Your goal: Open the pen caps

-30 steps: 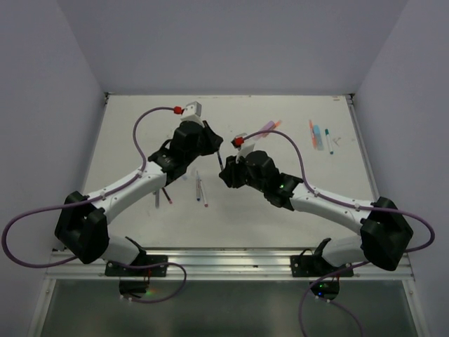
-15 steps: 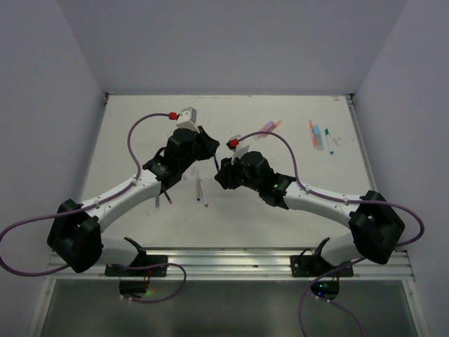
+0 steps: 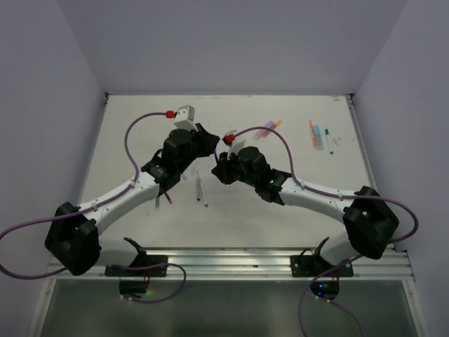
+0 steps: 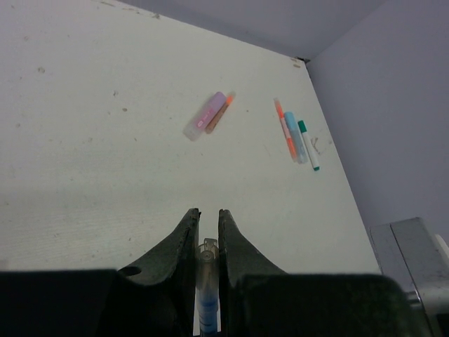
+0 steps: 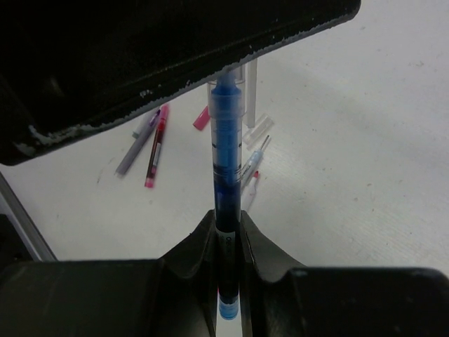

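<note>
Where the 2 arms meet above the middle of the table (image 3: 238, 225), the left gripper (image 3: 210, 145) and the right gripper (image 3: 219, 166) are seen tip to tip in the top view. Bare white surface is left open toward the far and left edges. 3 pens (image 3: 319, 135) are lined up near the far right corner. A pink marker (image 3: 265, 129) is laid by the far edge, and 2 thin pens (image 3: 201, 189) are laid nearer the near edge. Pale walls are set around 3 sides.

In the left wrist view, the left fingers (image 4: 184, 232) are clenched on the clear end of the blue pen (image 4: 206, 281), with open table beyond them up to the far right corner.

In the right wrist view, the right fingers (image 5: 200, 239) are pressed against the same pen, which is held between both grippers. A light blue end (image 5: 226, 309) is shown below the fingers; whether it is the cap cannot be told. A grey pen (image 5: 135, 147) and a pink pen (image 5: 155, 149) are laid side by side on the table.
</note>
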You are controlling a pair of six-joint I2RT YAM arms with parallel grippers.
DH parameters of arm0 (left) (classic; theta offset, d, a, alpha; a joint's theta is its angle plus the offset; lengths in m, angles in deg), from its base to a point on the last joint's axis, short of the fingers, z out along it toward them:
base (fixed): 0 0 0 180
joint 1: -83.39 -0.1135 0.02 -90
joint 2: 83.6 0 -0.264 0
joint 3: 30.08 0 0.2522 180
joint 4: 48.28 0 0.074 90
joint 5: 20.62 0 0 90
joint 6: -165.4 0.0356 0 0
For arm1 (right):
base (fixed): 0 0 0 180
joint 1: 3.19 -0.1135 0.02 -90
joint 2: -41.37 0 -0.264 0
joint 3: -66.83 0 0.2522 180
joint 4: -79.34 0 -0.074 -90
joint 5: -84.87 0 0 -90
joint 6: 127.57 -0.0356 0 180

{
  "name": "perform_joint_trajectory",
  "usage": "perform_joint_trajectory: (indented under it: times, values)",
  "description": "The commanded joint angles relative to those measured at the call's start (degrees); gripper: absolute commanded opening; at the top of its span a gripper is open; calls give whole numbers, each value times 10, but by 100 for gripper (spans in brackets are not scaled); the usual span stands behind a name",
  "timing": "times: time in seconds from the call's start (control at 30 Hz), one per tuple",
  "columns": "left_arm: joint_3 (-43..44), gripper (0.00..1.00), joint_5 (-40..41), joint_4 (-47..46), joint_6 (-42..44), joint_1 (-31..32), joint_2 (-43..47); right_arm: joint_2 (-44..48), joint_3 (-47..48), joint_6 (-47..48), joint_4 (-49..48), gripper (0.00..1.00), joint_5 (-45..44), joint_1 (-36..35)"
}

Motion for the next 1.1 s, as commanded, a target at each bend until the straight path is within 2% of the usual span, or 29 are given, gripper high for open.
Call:
perform_joint_trajectory:
  times: [0.0, 0.23, 0.6, 0.77, 0.87, 1.07]
  values:
    - [1, 0, 27, -79, 18, 0, 15, -10, 13, 13, -18, 2, -3, 1]
    - [45, 0, 83, -106, 51, -5, 21, -19, -25, 23, -16, 0, -7, 2]
    - [175, 0, 78, -135, 71, -78, 8, -55, -80, 28, -40, 0, 2, 2]
    - [211, 0, 102, -160, 90, -93, 17, -62, -89, 24, -49, 0, 15, 2]
    - [211, 0, 105, -139, 97, -103, 31, -44, -84, 22, -40, 0, 15, 2]
    - [171, 0, 103, -9, 104, -107, 60, -32, -46, -3, 12, 0, -8, 2]
